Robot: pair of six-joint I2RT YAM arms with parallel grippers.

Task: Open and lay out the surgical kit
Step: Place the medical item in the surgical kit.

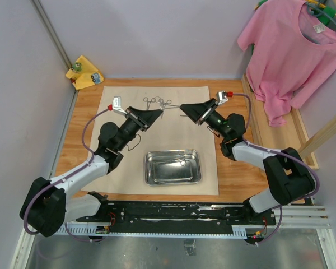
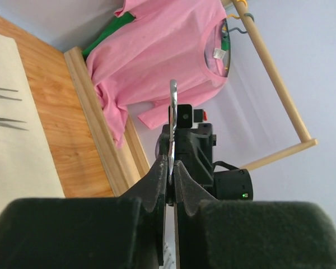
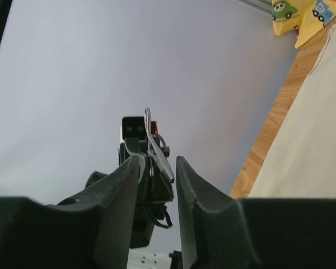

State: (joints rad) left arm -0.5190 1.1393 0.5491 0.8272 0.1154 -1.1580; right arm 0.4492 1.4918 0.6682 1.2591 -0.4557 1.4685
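Observation:
The beige cloth wrap [image 1: 123, 162] lies spread flat on the table. The steel tray [image 1: 152, 175] sits on its near half with a ring-handled forceps [image 1: 176, 158] inside. Two ring-handled forceps [image 1: 151, 102] lie at the wrap's far edge. My left gripper [image 1: 159, 114] is shut on a slim steel instrument [image 2: 173, 101], held above the wrap. My right gripper [image 1: 185, 107] faces it, open, its jaws on either side of the instrument's free end [image 3: 161, 161]. Whether they touch it cannot be told. Tweezer tips [image 2: 3, 92] lie on the wrap.
The pink T-shirt [image 1: 291, 50] hangs on a wooden rack at the right, over a raised wooden rail [image 1: 257, 112]. The small yellow cloth [image 1: 85, 72] lies at the far left corner. Grey walls close the back and left.

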